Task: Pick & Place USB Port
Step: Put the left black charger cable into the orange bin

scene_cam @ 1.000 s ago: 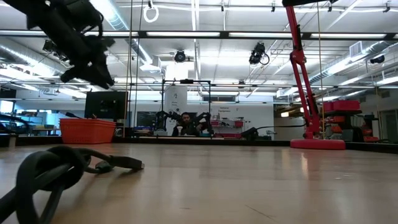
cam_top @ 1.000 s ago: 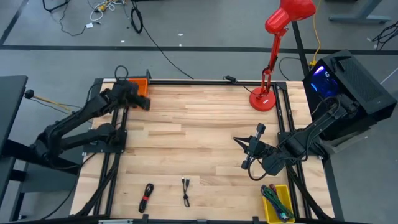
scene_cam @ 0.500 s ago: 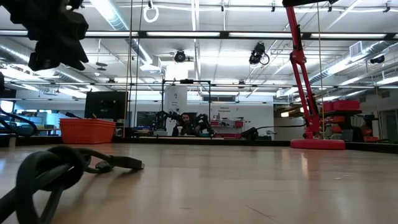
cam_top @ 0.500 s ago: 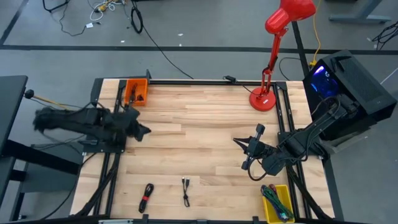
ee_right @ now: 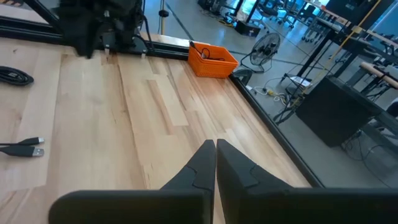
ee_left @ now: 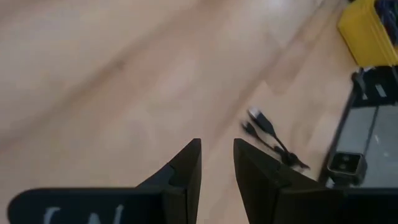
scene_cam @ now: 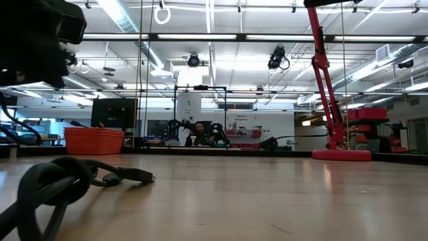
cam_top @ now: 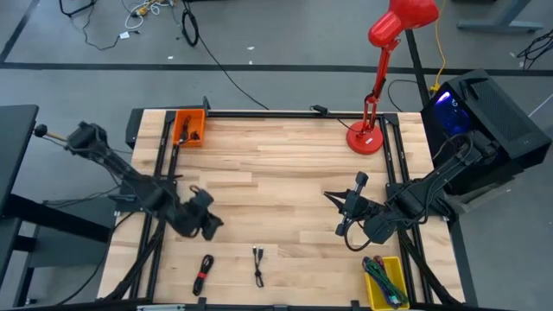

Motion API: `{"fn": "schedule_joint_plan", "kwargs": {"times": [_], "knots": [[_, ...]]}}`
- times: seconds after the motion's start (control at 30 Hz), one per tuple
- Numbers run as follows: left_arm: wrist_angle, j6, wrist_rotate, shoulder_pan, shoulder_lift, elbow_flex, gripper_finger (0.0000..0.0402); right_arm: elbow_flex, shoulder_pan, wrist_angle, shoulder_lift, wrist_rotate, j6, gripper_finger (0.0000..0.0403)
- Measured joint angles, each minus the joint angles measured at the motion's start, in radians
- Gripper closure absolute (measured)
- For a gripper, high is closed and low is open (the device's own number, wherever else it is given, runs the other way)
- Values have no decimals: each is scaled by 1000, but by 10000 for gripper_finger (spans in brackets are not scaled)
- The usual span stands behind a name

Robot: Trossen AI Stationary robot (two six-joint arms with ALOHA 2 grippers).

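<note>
High view showed the left gripper [cam_top: 210, 226] hovering empty, fingers slightly parted, just beyond two cables at the table's [cam_top: 285, 173] near edge: a coiled cable [cam_top: 203, 274] and a short USB cable [cam_top: 257, 265]. Best to descend centred over one connector, then clamp. The right gripper [cam_top: 343, 210], clenched, waited. Legible writing: "Equipment" on the far wall.

One camera is looking straight down on my whole desk [cam_top: 285, 173]. One is sitting low, looking across it into the room. My wrist cameras are looking close past my fingers. The orange bin [cam_top: 189, 127] is showing in three views.
</note>
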Motion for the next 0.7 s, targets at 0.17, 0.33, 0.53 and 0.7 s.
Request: {"fn": "schedule_joint_plan", "kwargs": {"times": [0.17, 0.33, 0.53, 0.7], "knots": [[21, -123, 28, -87, 150, 46, 305, 0, 0, -4, 0, 0, -16, 387], [-150, -292, 79, -161, 282, 188, 326, 0, 0, -15, 0, 0, -16, 387], [-275, -366, 173, -214, 442, 399, 353, 0, 0, -28, 0, 1, -20, 387], [-423, -433, 384, -240, 604, 505, 364, 0, 0, -30, 0, 0, -24, 387]]}}
